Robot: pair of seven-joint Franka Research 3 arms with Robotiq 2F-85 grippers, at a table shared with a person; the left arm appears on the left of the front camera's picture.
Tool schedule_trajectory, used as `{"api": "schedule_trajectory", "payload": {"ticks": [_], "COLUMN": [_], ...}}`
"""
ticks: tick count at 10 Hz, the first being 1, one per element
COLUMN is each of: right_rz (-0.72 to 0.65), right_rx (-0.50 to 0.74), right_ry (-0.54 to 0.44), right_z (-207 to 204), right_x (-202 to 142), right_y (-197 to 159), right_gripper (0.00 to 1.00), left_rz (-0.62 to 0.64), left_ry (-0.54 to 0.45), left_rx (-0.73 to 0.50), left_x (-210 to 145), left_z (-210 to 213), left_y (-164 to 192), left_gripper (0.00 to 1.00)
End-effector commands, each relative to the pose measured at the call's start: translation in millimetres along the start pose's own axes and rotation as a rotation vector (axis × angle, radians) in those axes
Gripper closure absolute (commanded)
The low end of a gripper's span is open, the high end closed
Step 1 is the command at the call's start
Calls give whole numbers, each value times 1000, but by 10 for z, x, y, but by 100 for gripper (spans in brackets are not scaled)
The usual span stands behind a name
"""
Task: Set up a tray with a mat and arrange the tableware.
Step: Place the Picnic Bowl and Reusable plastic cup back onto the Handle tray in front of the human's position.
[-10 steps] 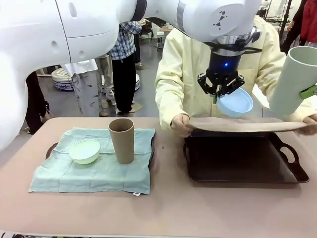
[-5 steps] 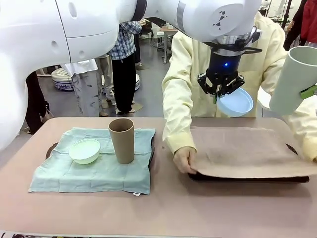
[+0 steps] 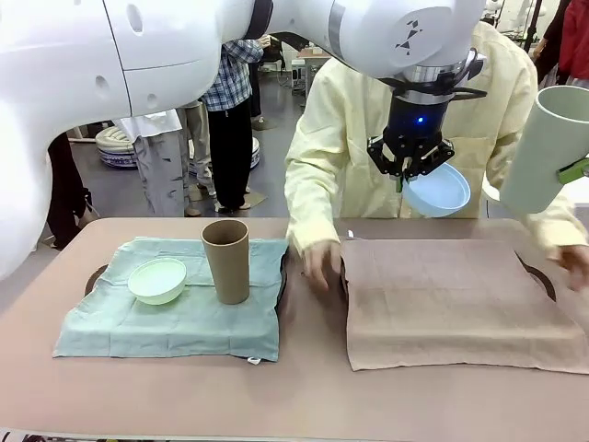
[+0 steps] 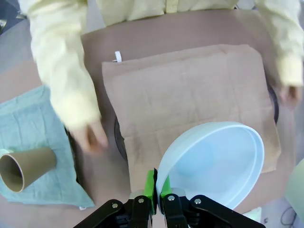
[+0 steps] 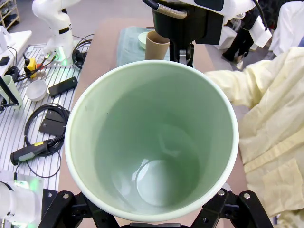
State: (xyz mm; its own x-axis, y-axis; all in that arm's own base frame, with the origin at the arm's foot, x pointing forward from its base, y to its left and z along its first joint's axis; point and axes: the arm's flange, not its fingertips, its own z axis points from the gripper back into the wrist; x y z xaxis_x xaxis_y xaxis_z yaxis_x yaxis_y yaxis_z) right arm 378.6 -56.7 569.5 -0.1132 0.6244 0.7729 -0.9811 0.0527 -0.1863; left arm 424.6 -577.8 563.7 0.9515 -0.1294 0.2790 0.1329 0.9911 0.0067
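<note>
Front view. Two bowls, two cups, two cloths counted. On the robot's left half of the table (image 3: 304, 396) a teal cloth (image 3: 175, 318) lies over a dark tray, of which only the handle ends show. On that cloth stand one pale mint bowl (image 3: 157, 279) and one tan cup (image 3: 226, 261), upright, just beside each other. The left gripper (image 3: 409, 175), reaching across to the right half, hangs above the table with its jaws clenched on the rim of the light blue bowl (image 3: 438, 191), which hangs tilted in the air. At the right edge the sage green cup (image 3: 549, 150) is held aloft, tilted; a green pad (image 3: 572, 171) presses its wall. A brown mat (image 3: 451, 304) lies flat over a second dark tray (image 3: 543, 273). One person in a pale yellow gown stands at the far side, one hand (image 3: 319, 262) at the mat's left edge, the other hand (image 3: 575, 262) blurred at its right edge.

Left wrist view. The green pads pinch the blue bowl's rim; the mat lies below it, the tan cup and teal cloth at lower left.

Right wrist view. The camera looks straight down into the sage cup's mouth. The right gripper (image 5: 152, 216) has its jaws spread wide around the cup's outside, grasping it. Beyond the rim show the tan cup and mint bowl on the teal cloth.
</note>
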Motion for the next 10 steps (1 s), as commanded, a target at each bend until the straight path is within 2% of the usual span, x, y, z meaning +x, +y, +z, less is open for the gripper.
{"api": "schedule_trajectory", "payload": {"ticks": [1, 10], "right_rz": [6, 6], "right_rx": [-2, -2], "right_ry": [5, 5], "right_z": [-10, -10], "right_x": [10, 10], "right_y": [-15, -15], "right_gripper": [73, 73], "left_rz": [-12, -12], "left_ry": [4, 4], "left_rx": [-17, -17], "left_x": [40, 40], "left_z": [34, 34], "left_y": [-2, -2], "left_gripper": [100, 100]}}
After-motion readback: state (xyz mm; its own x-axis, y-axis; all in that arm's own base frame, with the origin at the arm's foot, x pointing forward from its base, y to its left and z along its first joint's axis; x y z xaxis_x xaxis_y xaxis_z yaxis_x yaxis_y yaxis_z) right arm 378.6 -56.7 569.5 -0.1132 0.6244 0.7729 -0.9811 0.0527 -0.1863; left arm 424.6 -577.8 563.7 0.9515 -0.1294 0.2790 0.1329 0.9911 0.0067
